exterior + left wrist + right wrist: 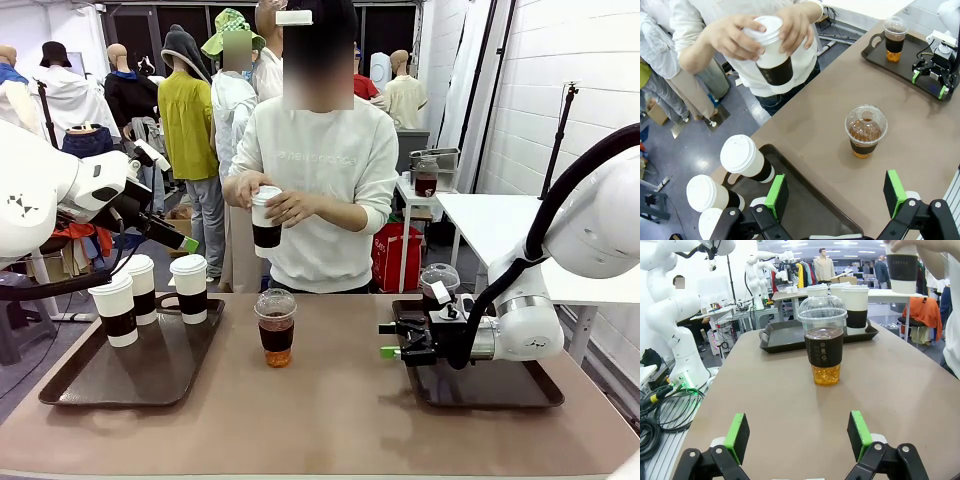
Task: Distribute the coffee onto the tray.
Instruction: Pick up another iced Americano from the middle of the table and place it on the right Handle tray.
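Currently, front view, on table [330, 420]: clear dome-lidded cup [276, 327] of dark coffee, paler amber at the base, stands upright on the bare top between the two trays.
On left tray [150, 380]: three white paper cups [190, 288] with white lids and dark brown sleeves, upright at its far end.
On right tray [500, 385]: second clear cup [439, 280], partly hidden behind the right gripper [388, 340].
Person: both hands [293, 207] hold a fourth white cup [266, 222] at the torso, beyond the table's far edge.
Left wrist view, left gripper [835, 195]: jaws wide apart and empty, over the left tray's edge; clear dome-lidded cup [866, 131] ahead, well apart from the pads.
Right wrist view, right gripper [799, 436]: jaws fully spread, holding nothing, low over the table; clear dome-lidded cup [823, 347] straight ahead, apart from the pads, with a dark printed band around it.
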Controlling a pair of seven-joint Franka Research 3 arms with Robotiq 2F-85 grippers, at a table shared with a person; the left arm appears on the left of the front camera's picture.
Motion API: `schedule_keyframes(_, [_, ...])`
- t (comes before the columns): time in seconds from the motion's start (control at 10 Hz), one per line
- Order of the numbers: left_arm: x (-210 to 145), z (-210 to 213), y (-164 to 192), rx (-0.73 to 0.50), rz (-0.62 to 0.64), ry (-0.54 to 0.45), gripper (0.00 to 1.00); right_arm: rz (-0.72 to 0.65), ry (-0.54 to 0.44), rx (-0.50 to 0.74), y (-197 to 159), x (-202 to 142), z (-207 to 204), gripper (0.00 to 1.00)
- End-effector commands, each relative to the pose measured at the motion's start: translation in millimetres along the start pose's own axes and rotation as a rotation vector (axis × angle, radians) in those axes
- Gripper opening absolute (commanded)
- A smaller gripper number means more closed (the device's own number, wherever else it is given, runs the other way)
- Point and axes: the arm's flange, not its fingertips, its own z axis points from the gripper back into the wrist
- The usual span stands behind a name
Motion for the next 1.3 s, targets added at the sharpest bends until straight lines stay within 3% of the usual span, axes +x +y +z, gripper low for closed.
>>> schedule_keyframes(0.0, [-1, 1, 0, -0.008, 0.002, 0.005, 1.0, 0.001, 0.0, 0.004, 0, 1, -2, 1.0])
schedule_keyframes(0.3, [-1, 1, 0, -0.008, 0.002, 0.005, 1.0, 0.009, 0.018, -0.027, 8, 2, -22, 1.0])
schedule_keyframes(0.9, [-1, 1, 0, -0.008, 0.002, 0.005, 1.0, -0.017, 0.044, 0.072, -3, 0, -104, 1.0])
schedule_keyframes(1.2, [-1, 1, 0, -0.008, 0.002, 0.005, 1.0, 0.015, 0.048, 0.019, -13, 0, -128, 1.0])
